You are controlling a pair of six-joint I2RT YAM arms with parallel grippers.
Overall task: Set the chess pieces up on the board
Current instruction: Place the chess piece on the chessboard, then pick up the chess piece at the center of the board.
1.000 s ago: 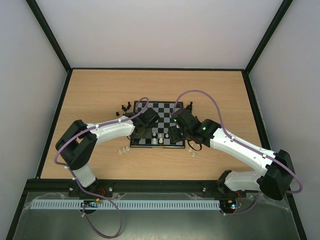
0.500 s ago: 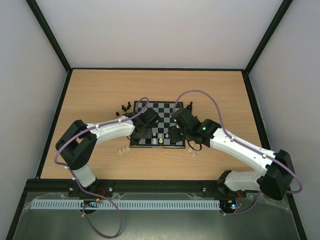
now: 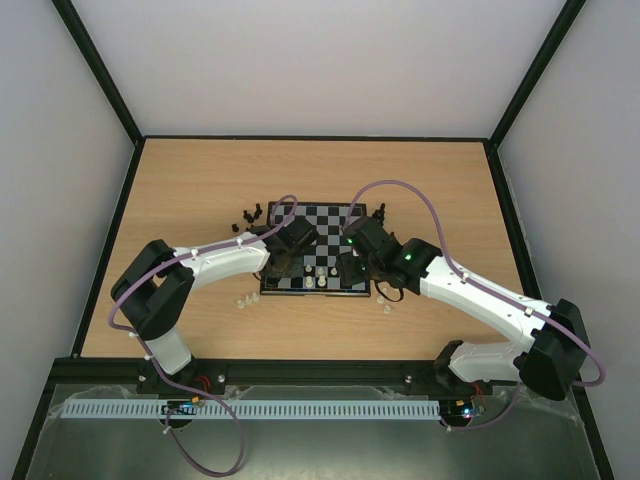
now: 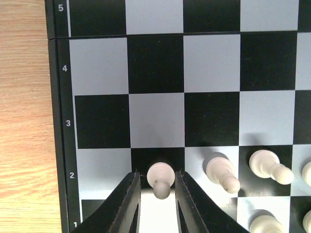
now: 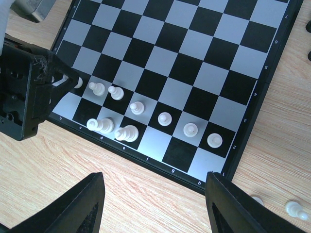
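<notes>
While the left gripper brackets a pale pawn on the board's second row, jaws narrowly parted, contact unclear, right gripper above, wide open, empty, board mid-table, slightly toward the near edge.

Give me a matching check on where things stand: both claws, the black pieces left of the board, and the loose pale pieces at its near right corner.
Things:
1. left claw
2. right claw
3. black pieces
4. loose pale pieces

States:
A. on the table by the board's near right corner
B. fingers spread wide, holding nothing
C. fingers either side of a pale pawn on rank 2
D. on the table off the board's far left corner

Pairs: 1-C, 2-B, 3-D, 4-A
</notes>
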